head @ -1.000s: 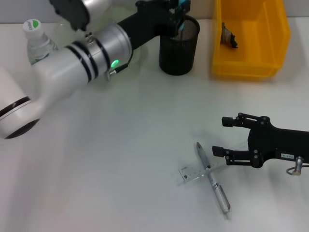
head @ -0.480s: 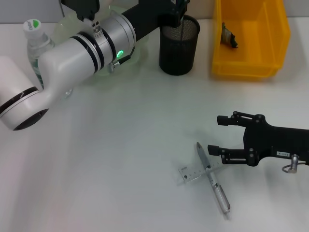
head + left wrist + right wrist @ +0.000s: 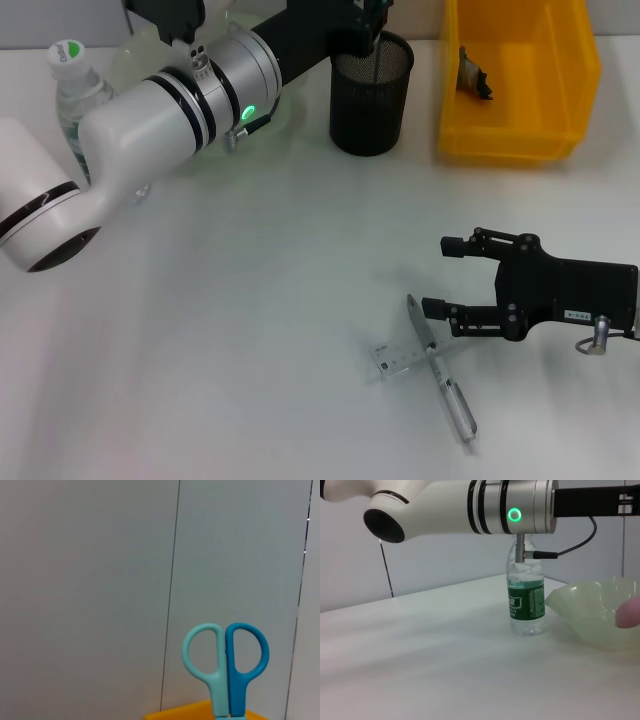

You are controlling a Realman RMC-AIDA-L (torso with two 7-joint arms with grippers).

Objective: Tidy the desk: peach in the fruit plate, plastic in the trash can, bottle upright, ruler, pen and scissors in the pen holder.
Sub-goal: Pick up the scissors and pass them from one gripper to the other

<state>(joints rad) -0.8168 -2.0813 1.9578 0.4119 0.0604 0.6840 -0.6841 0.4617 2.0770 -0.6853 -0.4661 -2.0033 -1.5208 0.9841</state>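
1. The right gripper (image 3: pixel 440 275) lies low over the tabletop (image 3: pixel 250 330), its fingers spread, pointing at the pen (image 3: pixel 440 368).
2. The pen lies diagonally across the ruler (image 3: pixel 405 357), just beside the lower finger; this arm is nearer.
3. The left gripper (image 3: pixel 372 22) hangs over the holder (image 3: pixel 371 95) with the scissors (image 3: pixel 226 667); its fingers cannot be judged.

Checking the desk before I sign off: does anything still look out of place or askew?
Yes. The pen and clear ruler lie crossed on the table, outside the pen holder. The open right gripper is beside them.
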